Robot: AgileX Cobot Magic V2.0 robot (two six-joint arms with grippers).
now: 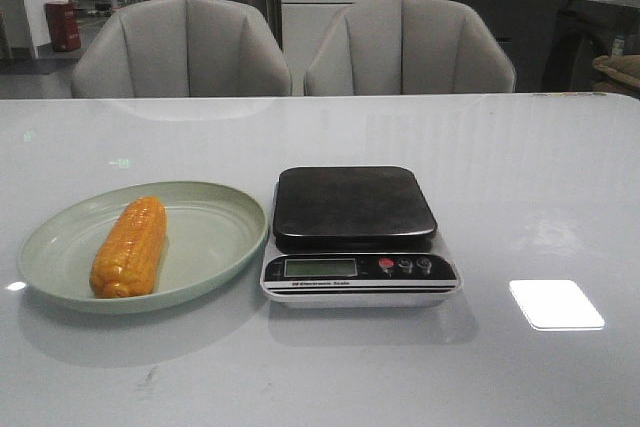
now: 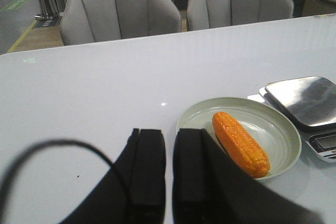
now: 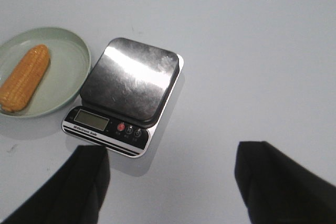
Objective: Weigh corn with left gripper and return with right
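A: How are the jaws seen to stand?

B: On the left gripper, the jaws are seen nearly together, with only a thin slit of bench between the two black fingers, and nothing is held. On the right gripper, the jaws are spread wide apart, and nothing is held there either. Neither gripper is caught in the front view.

A: Where is the corn found?

B: The corn is laid on the pale green plate, on the left half of it, lengthwise from front to back with the far end tilted slightly to the right. It is touched by neither gripper.

A: How is it described?

B: An orange-yellow cob is seen, glossy, with neat rows of kernels running along its length. One end is blunt and the other rounded. It is shorter than the plate is wide.

A: What else is set on the bench?

B: A kitchen scale is placed just to the right of the plate, its edge almost touching the plate's rim. Its dark metal platform is bare, and a display and three small buttons are carried on the front. The white bench is backed by two grey chairs.
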